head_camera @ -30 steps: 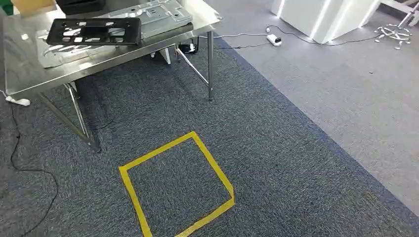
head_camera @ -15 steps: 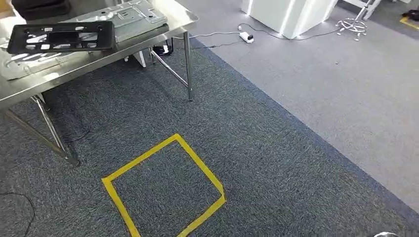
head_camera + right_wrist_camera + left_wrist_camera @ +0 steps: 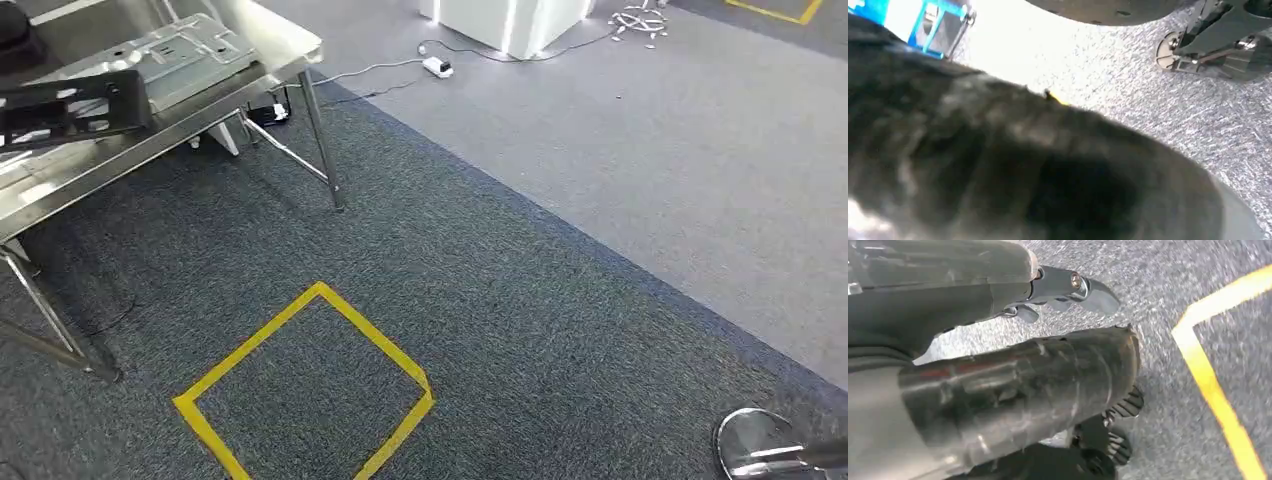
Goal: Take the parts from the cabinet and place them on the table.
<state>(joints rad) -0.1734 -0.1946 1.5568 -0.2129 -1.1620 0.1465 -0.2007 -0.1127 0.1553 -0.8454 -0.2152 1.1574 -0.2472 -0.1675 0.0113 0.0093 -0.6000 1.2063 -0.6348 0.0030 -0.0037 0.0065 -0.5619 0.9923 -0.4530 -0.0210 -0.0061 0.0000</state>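
Observation:
A steel table (image 3: 285,48) stands at the upper left of the head view. On it lie a black frame-shaped part (image 3: 70,105) and a silver sheet-metal part (image 3: 180,50). The left wrist view looks down at the carpet; my left hand (image 3: 1068,292) hangs there with its grey thumb stretched out and nothing in it. A dark blurred mass takes up much of the right wrist view, and I cannot make out my right hand's fingers.
A yellow tape square (image 3: 310,390) marks the dark carpet in front of me. Lighter grey floor lies to the right. A white lit cabinet base (image 3: 500,15) and a power strip (image 3: 437,67) are at the back. A chrome round base (image 3: 760,445) sits bottom right.
The whole picture has slid left and the table has moved toward the left edge: the camera has turned right. The chrome base has come in at the bottom right.

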